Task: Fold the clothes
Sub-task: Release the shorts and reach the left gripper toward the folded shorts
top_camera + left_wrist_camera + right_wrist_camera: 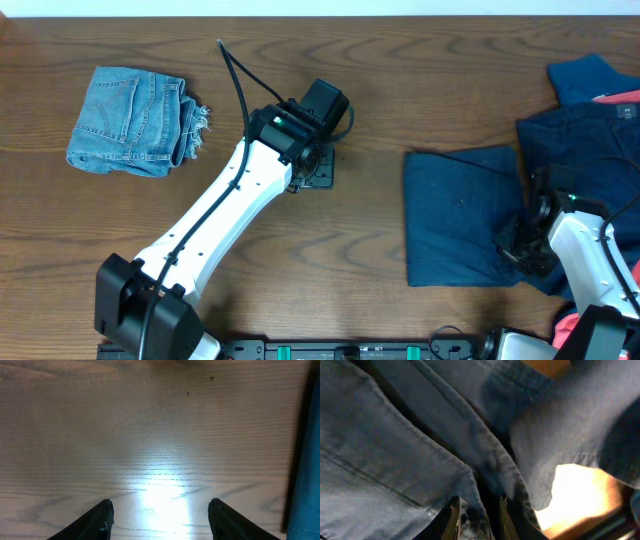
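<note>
Dark-navy shorts (460,215) lie folded flat at the right of the table. My right gripper (527,245) sits at their right edge, opening on a fold of the navy fabric (475,495); the cloth fills the right wrist view. More navy and blue clothes (585,120) lie piled at the far right, with a coral-red piece (622,100) at the edge. Light-blue frayed denim shorts (130,118) lie folded at the far left. My left gripper (160,515) is open and empty over bare wood near the table's middle (315,170).
The wooden table (330,260) runs under everything. A strip of blue cloth (307,460) shows at the right edge of the left wrist view. Another coral-red piece (572,325) shows at the bottom right corner.
</note>
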Controlling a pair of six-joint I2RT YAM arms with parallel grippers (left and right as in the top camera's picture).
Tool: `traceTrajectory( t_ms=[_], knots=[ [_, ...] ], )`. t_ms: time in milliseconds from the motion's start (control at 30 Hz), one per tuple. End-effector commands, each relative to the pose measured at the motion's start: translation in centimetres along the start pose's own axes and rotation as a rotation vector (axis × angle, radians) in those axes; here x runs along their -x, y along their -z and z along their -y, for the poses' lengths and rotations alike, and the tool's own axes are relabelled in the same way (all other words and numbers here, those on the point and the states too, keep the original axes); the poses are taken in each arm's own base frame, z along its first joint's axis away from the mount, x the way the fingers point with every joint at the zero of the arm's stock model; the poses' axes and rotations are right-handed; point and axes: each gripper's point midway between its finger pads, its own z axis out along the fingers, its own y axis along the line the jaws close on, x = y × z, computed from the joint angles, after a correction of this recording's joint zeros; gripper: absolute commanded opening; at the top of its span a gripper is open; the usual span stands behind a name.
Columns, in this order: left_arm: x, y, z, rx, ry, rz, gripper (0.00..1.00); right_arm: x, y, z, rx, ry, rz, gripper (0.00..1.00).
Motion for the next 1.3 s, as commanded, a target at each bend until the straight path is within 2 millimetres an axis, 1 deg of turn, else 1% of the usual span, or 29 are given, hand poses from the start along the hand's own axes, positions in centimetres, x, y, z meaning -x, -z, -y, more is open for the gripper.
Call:
traceTrajectory(
  t_ms=[0,67,167,200,267,367,433,467,533,567,667,700,767,833,900,933,1000,1067,1100,1167,1233,1267],
  knots=[
    [0.5,0.8,-0.2,-0.002,-0.003,0.030,0.62,1.4,1.7,-0.7,0.039,0.057,0.042,0.27],
    [0.5,0.8,-0.2,-0.002,-0.003,0.030,0.64,2.1,3.4,-1.4,0.074,0.090,0.062,0.29],
    [0.5,0.8,-0.2,-0.002,-0.003,0.030,0.66,3.2,6.8,-2.1,0.122,0.113,0.105,0.35],
    [0.5,0.8,-0.2,-0.002,-0.003,0.030,0.66,3.3,7.3,-2.2,0.128,0.112,0.112,0.36],
    [0.5,0.8,-0.2,-0.002,-0.003,0.030,0.67,3.7,8.9,-2.5,0.156,0.112,0.138,0.41],
    [0.5,0.8,-0.2,-0.002,-0.003,0.030,0.67,3.5,9.8,-3.5,0.225,0.116,0.138,0.45],
    [0.5,0.8,-0.2,-0.002,-0.003,0.030,0.68,3.2,9.9,-4.1,0.262,0.133,0.126,0.42],
    [0.5,0.8,-0.2,-0.002,-0.003,0.030,0.68,3.2,9.7,-4.5,0.279,0.151,0.123,0.42],
    [0.5,0.8,-0.2,-0.002,-0.003,0.031,0.68,2.9,9.0,-5.2,0.297,0.173,0.116,0.34],
    [0.6,0.8,-0.2,-0.003,-0.002,0.033,0.68,2.7,8.2,-5.5,0.297,0.182,0.112,0.30],
    [0.7,0.8,-0.1,-0.006,-0.001,0.039,0.68,1.6,5.4,-5.6,0.273,0.182,0.069,0.13],
    [0.8,0.8,-0.1,-0.007,-0.001,0.040,0.68,0.9,3.8,-5.1,0.251,0.151,0.035,0.07],
    [0.7,0.8,-0.1,-0.007,-0.001,0.039,0.68,-0.4,1.5,-3.6,0.180,0.082,-0.019,0.02],
    [0.7,0.8,-0.1,-0.011,-0.001,0.037,0.68,-1.4,-0.6,-1.3,0.067,0.014,-0.052,0.01],
    [0.7,0.8,0.0,-0.014,-0.001,0.036,0.69,-1.4,-1.6,0.7,-0.020,-0.042,-0.048,0.01],
    [0.7,0.8,0.0,-0.014,-0.001,0.037,0.69,-1.2,-1.8,1.2,-0.041,-0.064,-0.038,0.01],
    [0.8,0.8,0.1,-0.016,-0.001,0.039,0.72,-0.1,-1.8,1.1,-0.028,-0.091,-0.005,0.01],
    [0.9,0.8,0.1,-0.018,-0.001,0.043,0.73,1.1,-1.7,-0.3,0.051,-0.092,0.034,0.01],
    [0.9,0.8,0.1,-0.019,-0.001,0.045,0.73,1.8,-1.6,-1.5,0.113,-0.058,0.053,0.01],
    [0.9,0.8,0.1,-0.019,-0.001,0.046,0.74,2.5,-0.5,-5.0,0.299,0.072,0.065,0.02],
    [0.7,0.8,0.5,-0.039,-0.008,0.035,0.73,2.0,1.4,-8.0,0.469,0.201,0.041,0.03],
    [0.5,0.9,0.9,-0.063,-0.018,0.022,0.74,1.5,2.2,-8.6,0.510,0.224,0.016,0.03]
  ],
)
